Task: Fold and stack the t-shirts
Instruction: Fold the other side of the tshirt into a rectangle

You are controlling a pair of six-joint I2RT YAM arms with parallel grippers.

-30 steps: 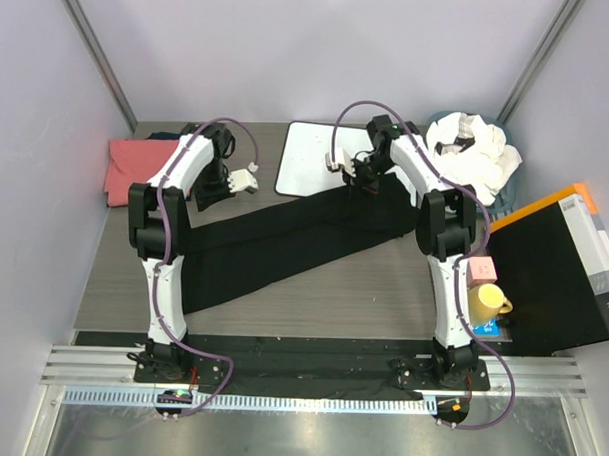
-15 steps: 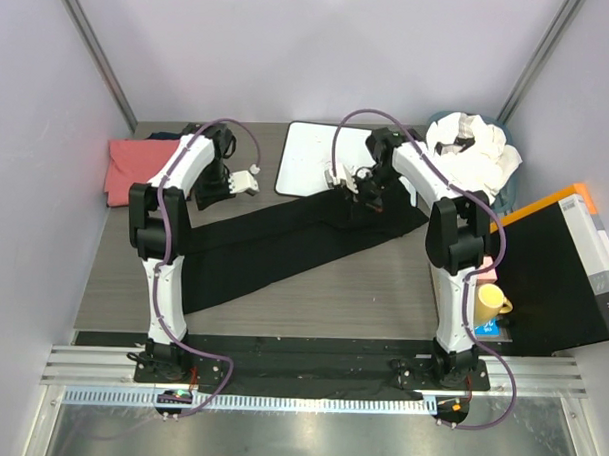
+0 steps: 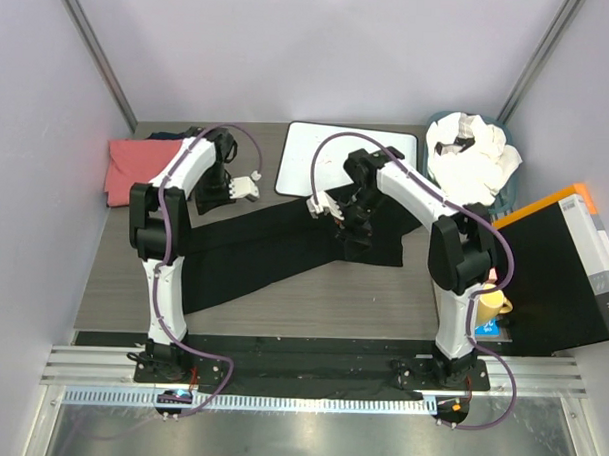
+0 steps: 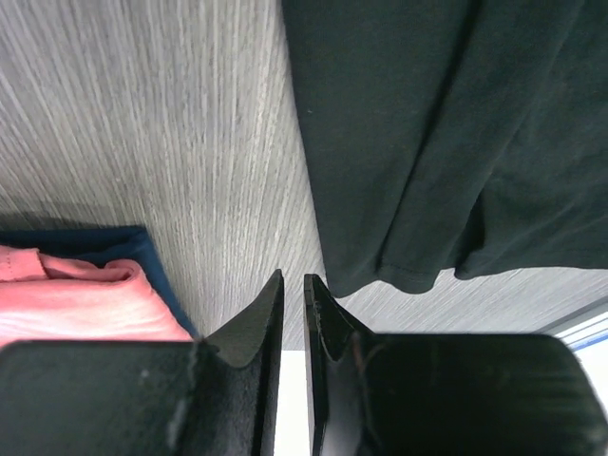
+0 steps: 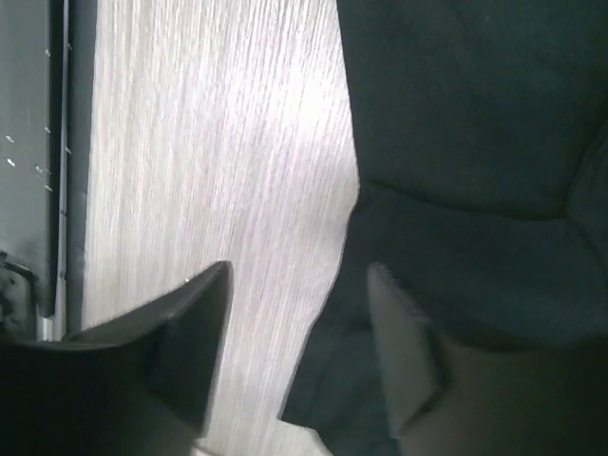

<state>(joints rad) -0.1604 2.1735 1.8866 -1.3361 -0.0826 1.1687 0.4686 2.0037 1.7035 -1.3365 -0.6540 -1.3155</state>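
A black t-shirt [image 3: 264, 242] lies stretched in a long band across the table, its right end bunched into a fold. My right gripper [image 3: 340, 221] hangs over that fold, open, astride the cloth's edge [image 5: 456, 190], with nothing between its fingers [image 5: 299, 268]. My left gripper [image 3: 221, 193] sits at the shirt's upper left, shut and empty [image 4: 293, 277], with the shirt's hem [image 4: 408, 275] just beyond its tips. A coral-pink t-shirt [image 3: 137, 167] lies folded at the far left [image 4: 76, 304]. White t-shirts [image 3: 474, 154] are heaped at the back right.
A flat white board with a black rim [image 3: 327, 154] lies at the back middle. A black box with an orange edge [image 3: 563, 267] and a yellow cup [image 3: 492, 300] stand on the right. A dark blue cloth [image 4: 157, 261] shows under the coral-pink shirt.
My right gripper carried the black shirt's right end toward the front, then opened and let it go. The left arm has barely moved.
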